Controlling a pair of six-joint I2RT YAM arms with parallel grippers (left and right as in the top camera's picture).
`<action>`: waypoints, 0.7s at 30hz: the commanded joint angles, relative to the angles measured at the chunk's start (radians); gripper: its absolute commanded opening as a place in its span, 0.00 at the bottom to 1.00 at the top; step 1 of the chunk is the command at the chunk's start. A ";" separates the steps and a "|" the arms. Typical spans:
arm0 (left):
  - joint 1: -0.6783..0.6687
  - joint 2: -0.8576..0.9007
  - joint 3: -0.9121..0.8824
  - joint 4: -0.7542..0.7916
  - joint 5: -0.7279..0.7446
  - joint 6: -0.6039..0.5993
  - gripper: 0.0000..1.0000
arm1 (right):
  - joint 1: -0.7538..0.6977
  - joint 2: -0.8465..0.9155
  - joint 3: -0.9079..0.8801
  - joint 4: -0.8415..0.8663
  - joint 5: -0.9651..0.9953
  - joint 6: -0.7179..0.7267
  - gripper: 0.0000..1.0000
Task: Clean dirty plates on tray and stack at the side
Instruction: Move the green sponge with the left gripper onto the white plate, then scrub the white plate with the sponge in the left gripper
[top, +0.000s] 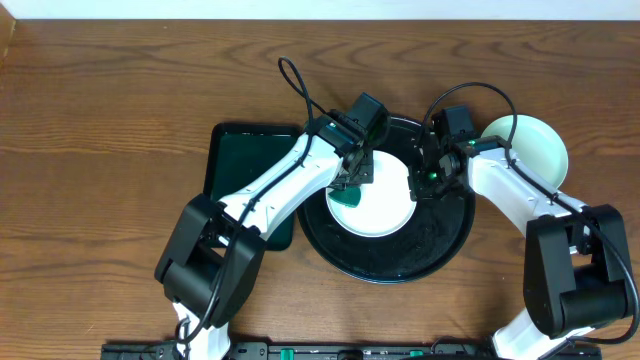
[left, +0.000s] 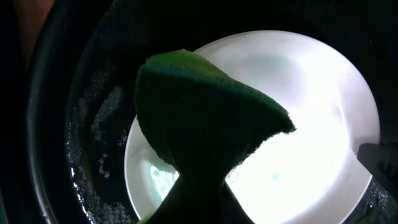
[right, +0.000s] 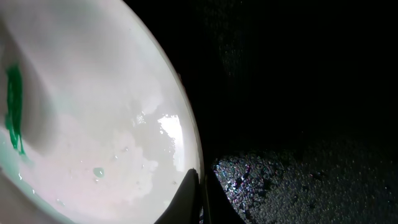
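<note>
Green sponge (left: 205, 124) fills the left wrist view, bunched in my left pincer (top: 352, 182), which is clamped tight on it. The plate (top: 380, 210) lies right beneath and runs off to the right of the pad, so the unwiped white face sits mostly on the far side from the left arm. That is the direction I judge the next stroke must travel, from the plate's left edge in towards its middle. I cannot tell whether the sponge is pressing on the plate or hanging just above it. The plate rests inside the black tray (top: 390, 265), slightly left of the tray's centre. My right pincer (top: 428, 182) has its tips closed together at the plate's right rim, apparently pinching it to hold it steady. Another plate (top: 535, 150) sits on the tabletop (top: 120, 100) just beside the tray on the right.
</note>
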 joint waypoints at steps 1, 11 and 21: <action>0.005 0.044 -0.006 0.004 -0.021 -0.008 0.07 | 0.005 -0.025 0.001 -0.001 0.006 0.003 0.01; 0.004 0.137 -0.006 0.008 -0.069 -0.004 0.07 | 0.005 -0.025 0.001 -0.001 0.006 -0.008 0.01; 0.001 0.178 -0.020 0.000 -0.068 -0.004 0.07 | 0.010 -0.025 -0.005 0.005 0.006 -0.035 0.01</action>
